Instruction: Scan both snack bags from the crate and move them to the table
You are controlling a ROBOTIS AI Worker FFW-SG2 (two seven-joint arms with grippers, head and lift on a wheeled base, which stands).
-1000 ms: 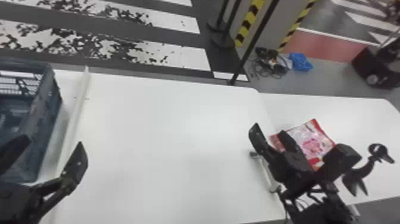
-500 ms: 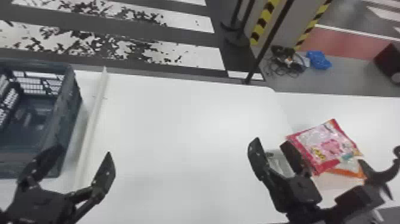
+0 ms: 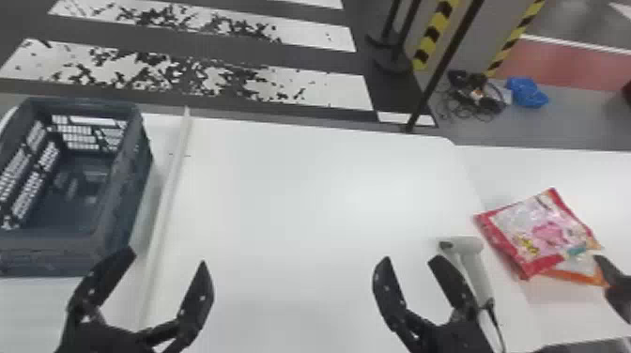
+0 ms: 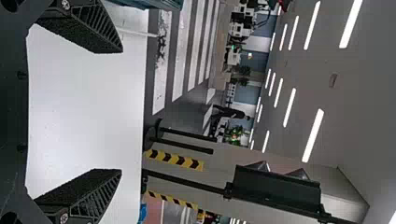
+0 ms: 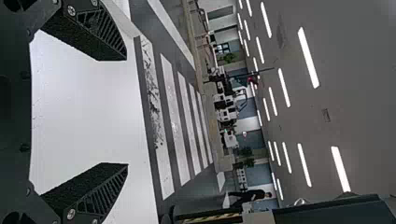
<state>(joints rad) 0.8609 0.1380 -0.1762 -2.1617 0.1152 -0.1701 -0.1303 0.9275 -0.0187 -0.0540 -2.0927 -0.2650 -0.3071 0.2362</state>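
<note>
In the head view, my left gripper stands open just right of the dark blue crate's near corner. My right gripper is open beside the white scanner, which lies near the table's right edge. A red and pink snack bag lies on the table at the right, partly over an orange snack bag. The wrist views show both grippers with spread fingers and nothing between them: the left gripper and the right gripper.
A white rail runs along the white table beside the crate. A black part stands at the right edge, by the bags. Behind the table rise a black pole and striped posts.
The head view has swung left, bringing more of the crate in. My right gripper has moved left, away from the snack bags, and the scanner beside it is now plainly visible.
</note>
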